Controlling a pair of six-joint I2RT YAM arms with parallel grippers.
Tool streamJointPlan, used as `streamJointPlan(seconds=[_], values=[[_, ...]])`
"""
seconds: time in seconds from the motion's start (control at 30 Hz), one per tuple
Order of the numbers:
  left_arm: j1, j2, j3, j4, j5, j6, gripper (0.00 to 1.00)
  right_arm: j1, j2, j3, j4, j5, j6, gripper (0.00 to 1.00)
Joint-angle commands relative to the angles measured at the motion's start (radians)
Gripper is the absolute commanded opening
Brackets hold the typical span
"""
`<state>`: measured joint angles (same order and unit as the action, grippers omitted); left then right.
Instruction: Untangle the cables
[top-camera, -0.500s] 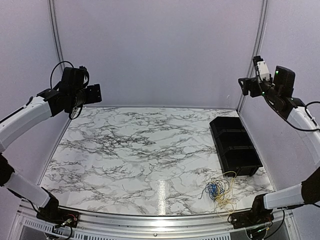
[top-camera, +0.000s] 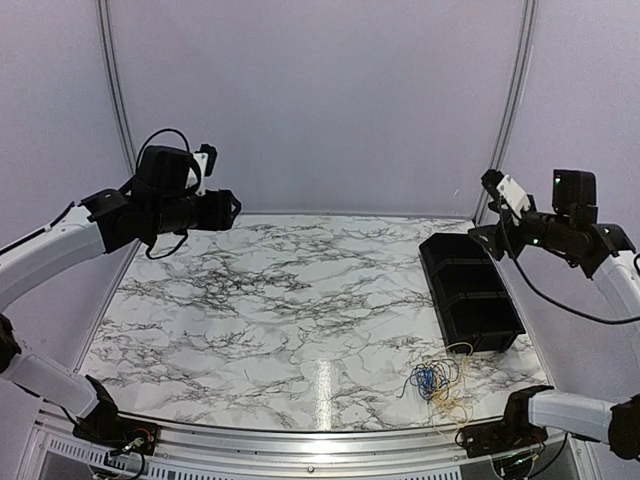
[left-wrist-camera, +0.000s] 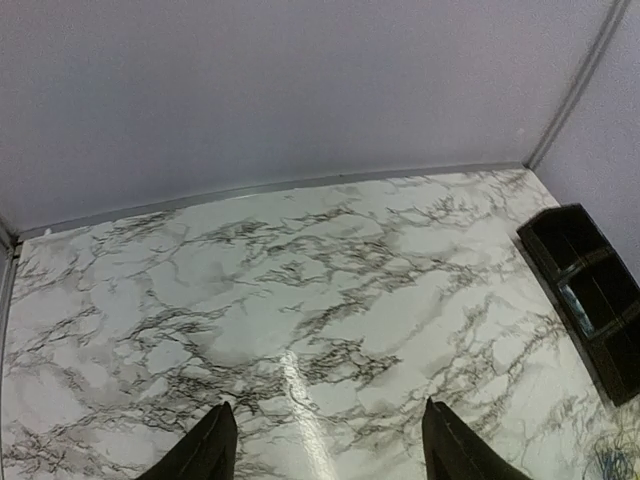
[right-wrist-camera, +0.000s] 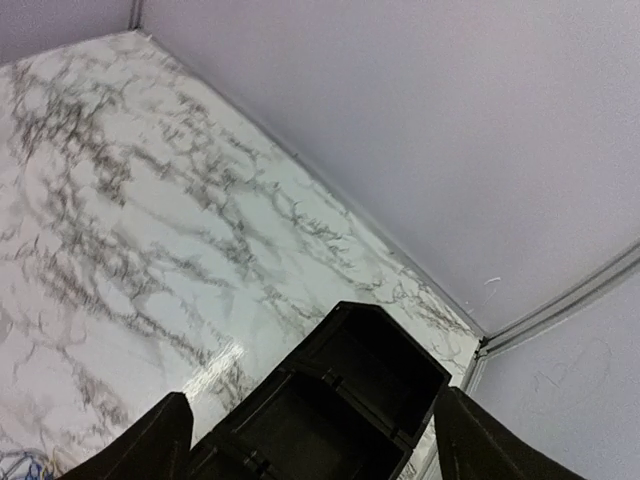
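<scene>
While both arms hang high over the table (top-camera: 250, 300), the left arm (top-camera: 55, 243) above its left edge and the right arm (top-camera: 578, 232) above its right edge, the cables (top-camera: 437, 383) lie in a small loose heap by the near right corner. They are hair-thin wires. A blue knot sits in the middle, yellow loops spread around and toward the near edge, and a few dark strands are too fine to follow.

Just beyond the heap stands a bin (top-camera: 470, 292), long, black and of matte plastic. It is divided into compartments and runs along the right edge toward the far right corner. One yellow loop reaches the bin's near end, but whether it touches cannot be told.

The table is glossy white marble pattern with grey veins, and a streak of glare crosses its near half. Pale plain walls close it in.

The left jaws are released, their dark fingers (left-wrist-camera: 212, 452) wide apart and cut off at the bottom of the wrist view. A blurred bit of blue wire shows at that view's lower right corner. The right jaws are likewise spread wide, framing the bin from above.
</scene>
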<state>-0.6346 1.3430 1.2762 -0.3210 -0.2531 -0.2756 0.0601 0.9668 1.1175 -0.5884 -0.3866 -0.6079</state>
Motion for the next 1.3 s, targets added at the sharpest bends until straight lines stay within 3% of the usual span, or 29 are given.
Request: streamJointPlan(seconds=[0.0, 0.17, 0.37, 0.57, 0.77, 1.0, 1.27], values=[[-0.163, 0.051, 0.037, -0.024, 0.069, 0.022, 0.64, 0.054, -0.038, -0.029, -0.303, -0.112, -0.231, 0.77], [-0.352, 0.162, 0.079, -0.03, 0.122, 0.031, 0.61, 0.093, -0.102, -0.103, -0.483, -0.114, -0.419, 0.63], [-0.486, 0.318, 0.139, -0.033, 0.197, 0.0, 0.61, 0.11, -0.1, -0.159, -0.684, -0.093, -0.581, 0.45], [-0.525, 0.385, 0.145, 0.006, 0.276, -0.042, 0.66, 0.133, -0.011, -0.172, -0.758, 0.007, -0.632, 0.5], [-0.528, 0.4, 0.148, 0.017, 0.309, -0.091, 0.75, 0.165, 0.109, -0.174, -0.72, 0.094, -0.643, 0.52], [-0.527, 0.403, 0.139, 0.027, 0.3, -0.136, 0.76, 0.296, 0.206, -0.219, -0.593, 0.178, -0.56, 0.38], [-0.527, 0.394, 0.129, 0.045, 0.265, -0.138, 0.76, 0.349, 0.283, -0.247, -0.477, 0.275, -0.52, 0.35]])
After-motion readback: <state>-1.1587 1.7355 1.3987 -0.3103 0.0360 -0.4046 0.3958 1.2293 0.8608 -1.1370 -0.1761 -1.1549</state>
